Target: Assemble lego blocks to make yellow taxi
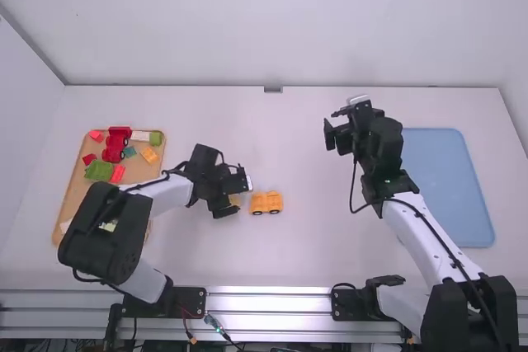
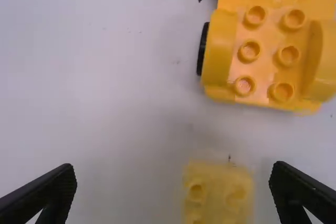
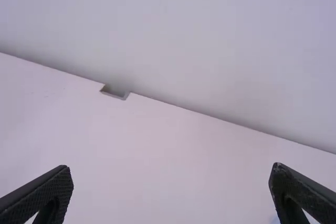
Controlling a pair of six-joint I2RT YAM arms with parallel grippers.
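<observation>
Left wrist view: small yellow block sits studs up on the table, in the gap between the left gripper's widely spread fingers, some space either side, no contact seen. Block looks like hard plastic: probably light, stiff, a bit slick, not fragile, won't squash. Best hold is likely the two opposite flat side walls, below the studs, keeping top and underside free for stacking; a skewed squeeze could twist it or make it slip. Lies nearer one finger than the other, so centring before closing seems wise. Yellow car base is near the block but apart from it, beyond the fingertips, upright, studs exposed; black wheels suggest it may roll if bumped, so probably wants steadying when pressed. Taxi looks part-built, this block likely the next piece to go on. High view, further out: wooden tray on the left arm's side holds loose pieces, incl. a red car and green block. Right gripper is well apart from the yellow pieces, fingers wide with nothing between them in the right wrist view. Blue tray lies beside the right arm.
</observation>
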